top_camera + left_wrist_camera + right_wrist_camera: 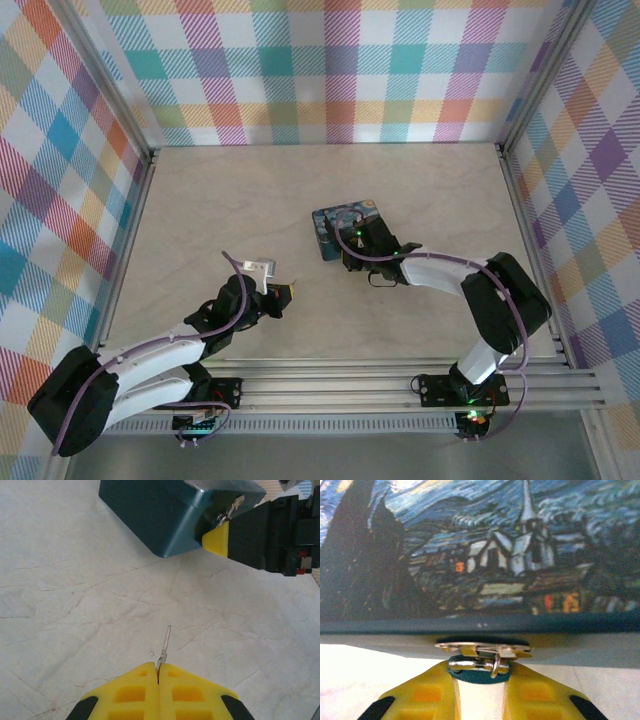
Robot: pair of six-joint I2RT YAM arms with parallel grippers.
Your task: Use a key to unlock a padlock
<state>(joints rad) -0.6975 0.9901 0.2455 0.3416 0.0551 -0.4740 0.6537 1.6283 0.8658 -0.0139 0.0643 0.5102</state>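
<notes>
Jaws of the right gripper (480,681) stand partly apart, pinching the small teal padlock (478,674). Those of the left gripper (158,671) are pressed together on the key (166,641). On the pale worktop (200,200), right of centre, sits the painted box (330,225). The padlock hangs from its metal hasp (482,650). The key's blade points toward the box, apart from it.

Table (75,605) pale stone-look, matt, fine brown veins, key (165,641) thin bright metal at 6 o'clock, left finger pads (135,695) yellow matt plastic, box (150,510) at 12 o'clock smooth teal satin sides, lid (480,555) glossy painted print, padlock (477,664) shackle polished metal.
</notes>
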